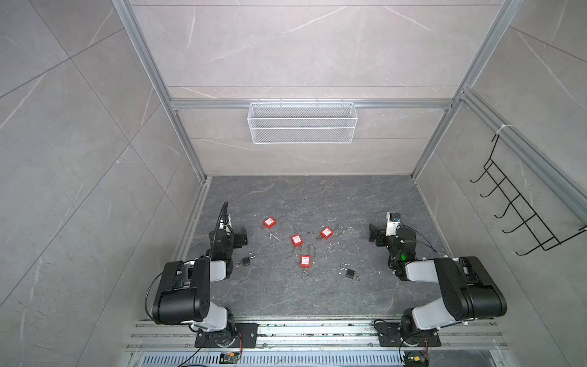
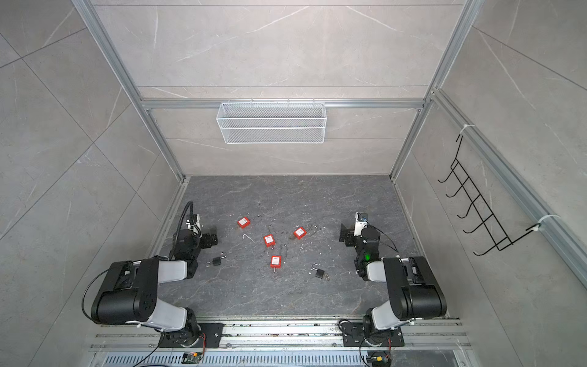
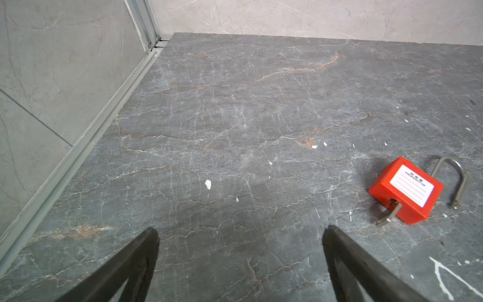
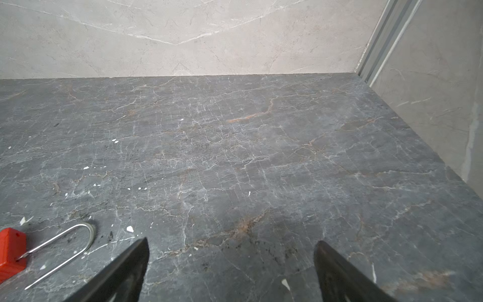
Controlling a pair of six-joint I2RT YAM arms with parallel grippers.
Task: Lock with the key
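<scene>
My left tool [image 3: 240, 232] hangs over the dark grey veined stone surface [image 3: 235, 117], its two black fingers spread as wide as they go with nothing between them. My right tool [image 4: 231, 243] stands just the same, wide apart and empty. One task piece near the left tool is a red block-shaped plastic padlock [image 3: 406, 191]. It lies flat toward the middle of the surface, near the tool but not touching it, with one leg of its steel shackle [image 3: 456, 177] free of the body and a metal key [image 3: 386, 217] sticking out of its base. Its white label reads "PROPERTY OF" above ruled lines; the small characters over that I cannot read. Only white flecks on the stone lie between it and the fingers. Near my right tool lies a second red padlock [image 4: 10, 248], its long thin shackle [image 4: 65, 248] pointing toward the tool, apart from it. In a top view, a third red padlock [image 1: 296, 240] and a fourth red padlock [image 1: 305, 261] lie between the two arms. A small black padlock [image 1: 246, 261] sits just beside my left arm, and a second black padlock [image 1: 349, 273] lies nearer my right arm. A white wire-mesh basket [image 1: 301, 122] hangs on the back wall.
</scene>
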